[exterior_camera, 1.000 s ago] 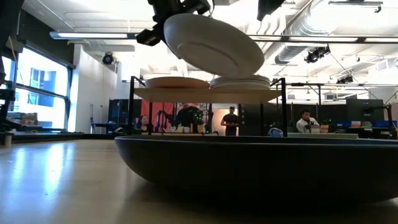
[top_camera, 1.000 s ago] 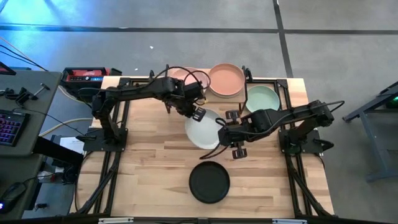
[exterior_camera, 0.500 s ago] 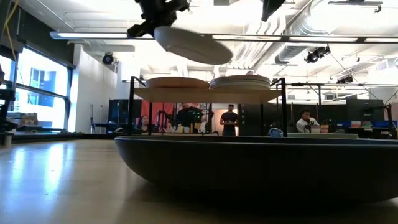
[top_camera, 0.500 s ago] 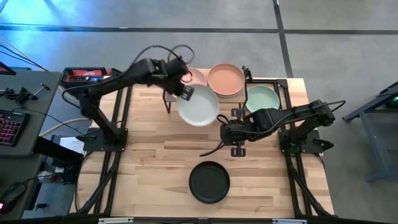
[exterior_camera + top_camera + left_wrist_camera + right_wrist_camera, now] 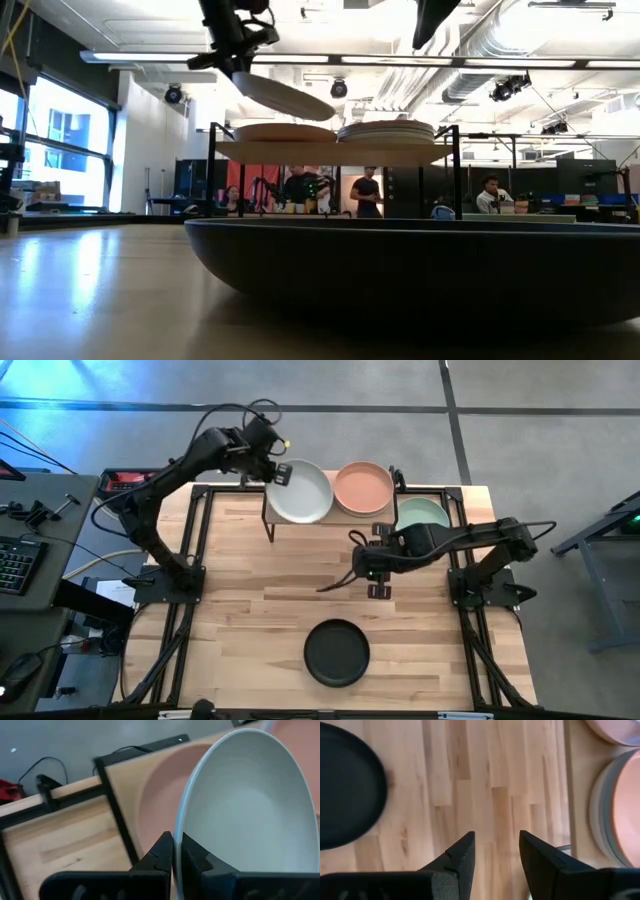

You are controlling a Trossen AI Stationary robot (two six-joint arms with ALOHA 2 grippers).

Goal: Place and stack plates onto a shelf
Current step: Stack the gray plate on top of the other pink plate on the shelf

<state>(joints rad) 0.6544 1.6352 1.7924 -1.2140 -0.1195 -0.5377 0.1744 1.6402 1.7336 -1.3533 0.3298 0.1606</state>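
Note:
My left gripper [image 5: 283,472] is shut on a pale whitish plate [image 5: 300,492] and holds it in the air over the shelf's [image 5: 330,151] left half, where a pink plate [image 5: 150,805] lies. A peach-topped stack of plates [image 5: 363,488] sits on the shelf's right half. A black plate [image 5: 337,652] rests on the table near the front edge. A pale green plate [image 5: 424,515] lies to the right of the shelf. My right gripper [image 5: 372,568] hangs open above the bare table, in front of the shelf's right end. My left gripper pinches the pale plate's rim [image 5: 176,851] between its two fingers, one on the plate's upper face and one on its underside. The fingers slant down from the table's far left. The plate [image 5: 285,97] hangs clear above the shelf, tilted, its held edge highest.
The shelf's thin black legs [image 5: 213,170] stand at the table's far middle. Black frame rails [image 5: 195,550] run along both sides of the table. Bare wood lies between the shelf and the black plate. People stand in the room behind.
My left gripper has carried the pale plate from the table's middle up and toward the far left, and it now hangs over the shelf's left half. The plate has tipped flatter on the way. My right gripper has rolled a little and stayed open.

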